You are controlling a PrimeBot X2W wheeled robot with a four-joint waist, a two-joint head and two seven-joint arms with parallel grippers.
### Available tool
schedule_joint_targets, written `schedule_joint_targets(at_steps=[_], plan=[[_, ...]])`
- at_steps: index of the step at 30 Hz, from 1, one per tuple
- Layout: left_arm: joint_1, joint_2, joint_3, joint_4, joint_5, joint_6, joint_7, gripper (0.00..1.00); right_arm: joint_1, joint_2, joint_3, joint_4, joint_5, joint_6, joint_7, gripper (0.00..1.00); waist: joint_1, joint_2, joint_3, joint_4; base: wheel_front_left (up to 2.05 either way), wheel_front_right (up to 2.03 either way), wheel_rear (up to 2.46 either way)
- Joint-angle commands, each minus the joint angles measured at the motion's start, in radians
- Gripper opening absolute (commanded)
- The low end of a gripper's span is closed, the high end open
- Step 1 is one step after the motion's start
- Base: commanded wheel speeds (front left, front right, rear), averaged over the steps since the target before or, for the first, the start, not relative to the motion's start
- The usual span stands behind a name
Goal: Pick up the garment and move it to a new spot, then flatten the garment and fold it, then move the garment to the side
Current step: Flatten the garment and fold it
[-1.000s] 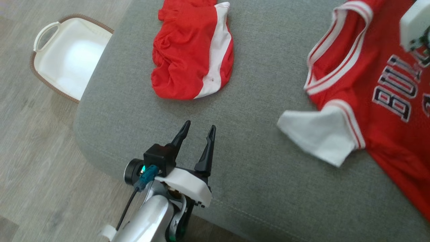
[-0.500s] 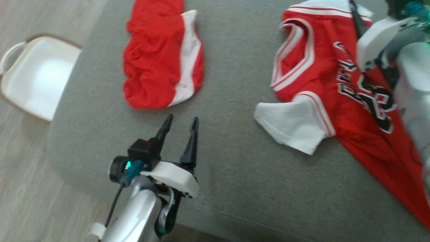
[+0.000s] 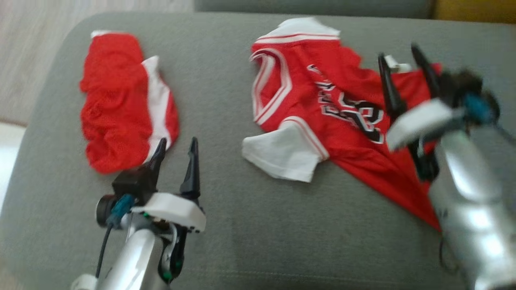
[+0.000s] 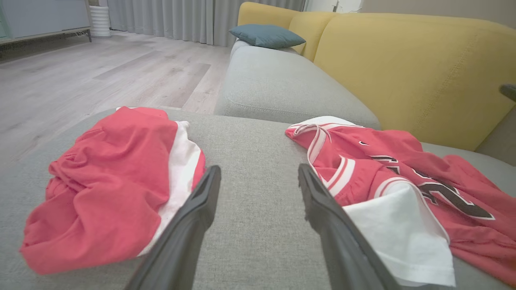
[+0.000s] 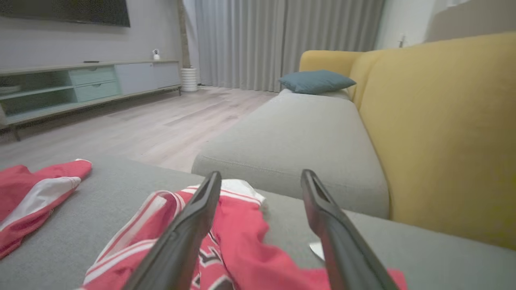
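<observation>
A red jersey [image 3: 322, 121] with white sleeves and black lettering lies rumpled on the grey sofa cushion [image 3: 242, 225], right of centre. My right gripper [image 3: 398, 52] hovers open over the jersey's right part with nothing between its fingers; in the right wrist view the right gripper [image 5: 262, 174] sits just above the jersey [image 5: 242, 237]. Folded red shorts [image 3: 117, 104] with a white stripe lie at the left. My left gripper [image 3: 178, 141] is open and empty just right of the shorts. In the left wrist view the left gripper [image 4: 259, 169] points between the shorts [image 4: 109, 185] and the jersey [image 4: 387, 169].
A yellow sofa back [image 4: 403, 68] rises behind the cushion. A second grey seat [image 5: 290, 137] with a blue pillow [image 5: 316, 80] continues beyond it. Wooden floor [image 4: 100, 76] lies off the cushion's left edge, with a low cabinet [image 5: 80, 84] along the far wall.
The head camera has swung, so the whole picture shifted. My right arm has moved further into view at the right, fingers spread over the jersey. The left gripper stays open.
</observation>
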Motion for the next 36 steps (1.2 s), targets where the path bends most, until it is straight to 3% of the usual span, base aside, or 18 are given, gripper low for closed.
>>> schedule_joint_targets(at_steps=[1, 10, 16, 23, 29, 36], plan=[[-0.008, 0.011, 0.049, -0.034, 0.015, -0.007, -0.011, 1.0, 0.065, 0.029, -0.015, -0.082, -0.023, 0.003, -0.011, 1.0, 0.0, -0.0001, -0.048, -0.061, 0.0, 0.0, 0.0], [0.025, 0.014, 0.109, -0.037, 0.034, -0.026, -0.011, 1.0, 0.411, 0.114, -0.149, -0.378, -0.126, 0.003, -0.011, 1.0, 0.0, -0.0001, -0.067, -0.135, 0.0, 0.0, 0.0], [0.041, 0.012, 0.136, -0.031, 0.048, -0.043, -0.011, 1.0, 0.531, 0.134, -0.213, -0.493, -0.084, 0.003, -0.011, 1.0, 0.0, -0.0001, -0.063, -0.166, 0.0, 0.0, 0.0], [0.015, 0.015, 0.128, 0.025, 0.066, -0.08, -0.011, 1.0, 0.551, 0.135, -0.212, -0.533, -0.043, 0.003, -0.009, 1.0, 0.0, -0.0001, -0.042, -0.185, 0.0, 0.0, 0.0], [-0.06, 0.032, 0.069, 0.141, 0.086, -0.143, 0.02, 1.0, 0.537, 0.135, -0.218, -0.544, -0.037, 0.003, -0.005, 1.0, 0.0, -0.0001, -0.013, -0.205, 0.0, 0.0, 0.0], [-0.143, 0.05, 0.034, 0.25, 0.088, -0.181, 0.05, 1.0, 0.527, 0.135, -0.232, -0.54, -0.029, 0.003, -0.005, 1.0, 0.0, -0.0001, 0.019, -0.226, 0.0, 0.0, 0.0]])
